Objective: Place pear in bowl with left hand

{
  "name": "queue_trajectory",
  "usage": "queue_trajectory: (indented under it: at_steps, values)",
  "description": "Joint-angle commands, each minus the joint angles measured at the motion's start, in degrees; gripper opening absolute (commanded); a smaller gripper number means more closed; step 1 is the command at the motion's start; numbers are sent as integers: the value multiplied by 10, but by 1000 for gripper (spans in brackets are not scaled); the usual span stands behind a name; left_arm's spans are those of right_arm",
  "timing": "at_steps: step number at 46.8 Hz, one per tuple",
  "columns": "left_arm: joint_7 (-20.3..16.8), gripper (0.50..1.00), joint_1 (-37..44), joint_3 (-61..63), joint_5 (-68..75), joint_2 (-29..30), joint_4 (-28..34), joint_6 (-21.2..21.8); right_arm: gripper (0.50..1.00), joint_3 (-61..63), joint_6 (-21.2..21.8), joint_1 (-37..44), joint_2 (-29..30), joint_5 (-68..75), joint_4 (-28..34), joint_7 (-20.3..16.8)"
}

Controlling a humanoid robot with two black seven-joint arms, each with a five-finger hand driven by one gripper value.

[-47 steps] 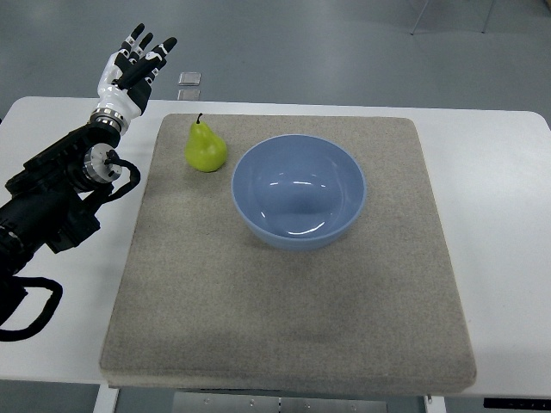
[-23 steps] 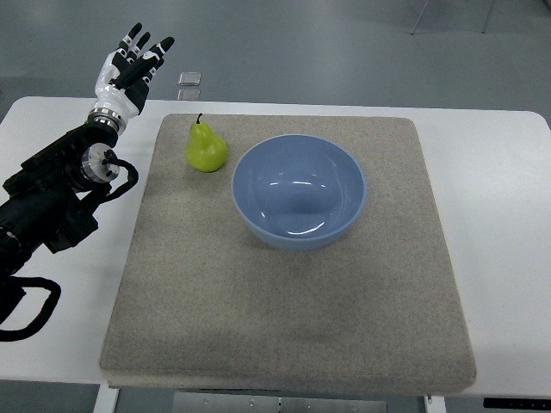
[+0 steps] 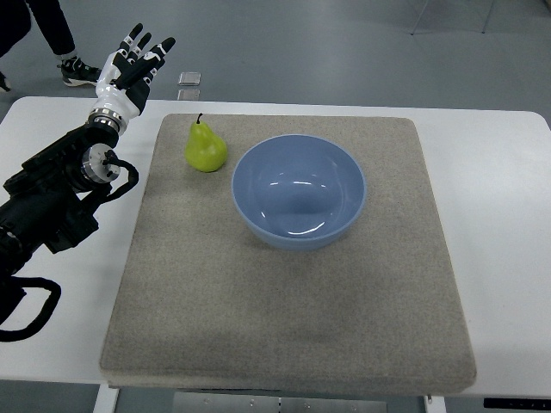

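A green pear [image 3: 205, 148] stands upright on the grey mat [image 3: 293, 301], near its far left corner. Just right of it sits an empty blue bowl [image 3: 299, 191]. My left hand [image 3: 131, 66] hovers beyond the table's far left edge, up and to the left of the pear, with its fingers spread and nothing in them. The black left arm [image 3: 52, 202] runs in from the picture's left edge over the white table. No right arm shows.
The mat lies on a white table [image 3: 504, 224]. A small clear square object [image 3: 190, 78] rests on the floor past the far edge. A person's legs and shoe [image 3: 60, 43] show at the top left corner.
The left hand has shifted very slightly to the left. A person's legs have come into view at the top left. Pear and bowl have not moved.
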Motion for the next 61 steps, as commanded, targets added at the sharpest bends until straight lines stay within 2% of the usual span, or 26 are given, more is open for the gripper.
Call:
queue_trajectory:
  at_steps: [1,8,16,27,39,49,61]
  values:
    - [6,990,-3,4,4,1,0,3,924,0,0,0,0,-1,0,0]
    - [17,990,-16,37,10,13,-6,-4,924,0,0,0,0,0,0,0]
    - [17,990,-68,169,11,57,-6,-22,924,0,0,0,0,0,0,0]
    - [16,990,-111,294,18,59,-7,-29,924,0,0,0,0,0,0,0]
    - [17,990,-117,329,159,58,-10,-33,924,0,0,0,0,0,0,0]
    - [16,990,-135,329,300,76,-10,-76,924,0,0,0,0,0,0,0]
    - [15,990,-177,329,419,117,-20,-152,924,0,0,0,0,0,0,0]
